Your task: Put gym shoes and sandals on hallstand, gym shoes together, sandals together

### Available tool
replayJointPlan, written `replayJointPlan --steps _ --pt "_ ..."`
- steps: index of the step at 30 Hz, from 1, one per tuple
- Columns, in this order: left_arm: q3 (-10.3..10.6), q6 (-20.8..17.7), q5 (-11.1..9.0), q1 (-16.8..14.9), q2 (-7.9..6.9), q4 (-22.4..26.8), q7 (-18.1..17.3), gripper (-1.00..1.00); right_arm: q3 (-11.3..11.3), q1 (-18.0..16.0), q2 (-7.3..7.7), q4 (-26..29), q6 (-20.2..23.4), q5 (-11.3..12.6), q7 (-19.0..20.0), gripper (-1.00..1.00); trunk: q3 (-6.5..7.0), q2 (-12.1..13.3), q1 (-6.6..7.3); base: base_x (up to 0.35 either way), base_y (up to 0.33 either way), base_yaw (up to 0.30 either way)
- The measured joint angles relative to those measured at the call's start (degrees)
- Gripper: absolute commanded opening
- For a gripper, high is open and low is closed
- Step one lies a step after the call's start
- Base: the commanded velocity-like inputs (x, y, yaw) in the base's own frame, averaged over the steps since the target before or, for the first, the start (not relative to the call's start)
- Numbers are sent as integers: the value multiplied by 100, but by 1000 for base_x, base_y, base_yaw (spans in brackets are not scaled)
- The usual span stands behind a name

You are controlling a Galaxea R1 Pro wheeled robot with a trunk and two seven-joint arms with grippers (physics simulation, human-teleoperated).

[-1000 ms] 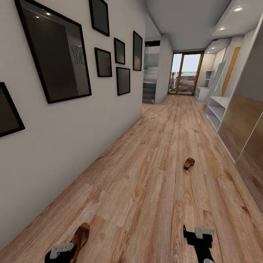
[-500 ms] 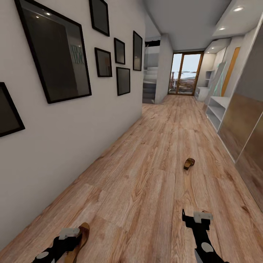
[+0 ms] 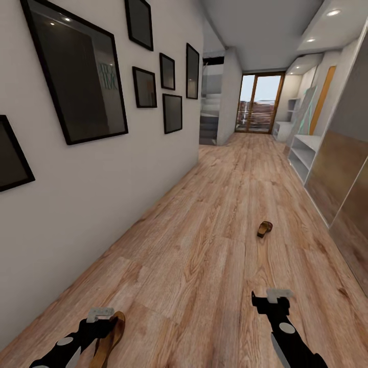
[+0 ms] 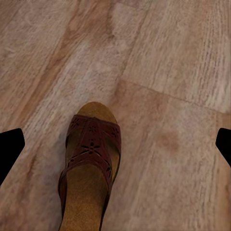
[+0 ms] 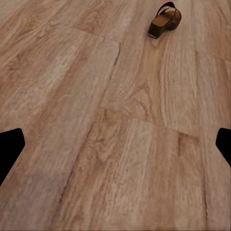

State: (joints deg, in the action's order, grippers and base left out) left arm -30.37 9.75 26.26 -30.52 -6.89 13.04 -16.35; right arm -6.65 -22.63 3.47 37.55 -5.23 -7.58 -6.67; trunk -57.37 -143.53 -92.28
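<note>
1. The white wall (image 3: 128, 168) runs along the left side of the corridor.
2. On this wall hang several black picture frames (image 3: 82, 71) of different sizes, some high and some lower.
3. Past the far end of the wall stands a glass door with a wooden frame (image 3: 259, 104).
4. Opposite the wall there is a wood-panelled wardrobe front (image 3: 340, 179).
5. Round ceiling lights (image 3: 333, 12) shine above the wardrobe.

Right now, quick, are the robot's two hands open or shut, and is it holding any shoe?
Left gripper: open, empty, hovering over the near sandal.
Right gripper: open, empty, above bare corridor floor; far sandal lies ahead.
</note>
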Motion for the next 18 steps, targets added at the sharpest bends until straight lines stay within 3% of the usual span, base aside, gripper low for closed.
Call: replayJointPlan --steps 6,18 --pt "8 2 6 16 -9 -1 0 100 9 -1 5 48 268 0 118 100 0 0 1 73 50 0" --pt "10 16 7 31 -44 0 0 100 15 -1 -2 79 322 0 158 100 0 0 0 155 147 0"
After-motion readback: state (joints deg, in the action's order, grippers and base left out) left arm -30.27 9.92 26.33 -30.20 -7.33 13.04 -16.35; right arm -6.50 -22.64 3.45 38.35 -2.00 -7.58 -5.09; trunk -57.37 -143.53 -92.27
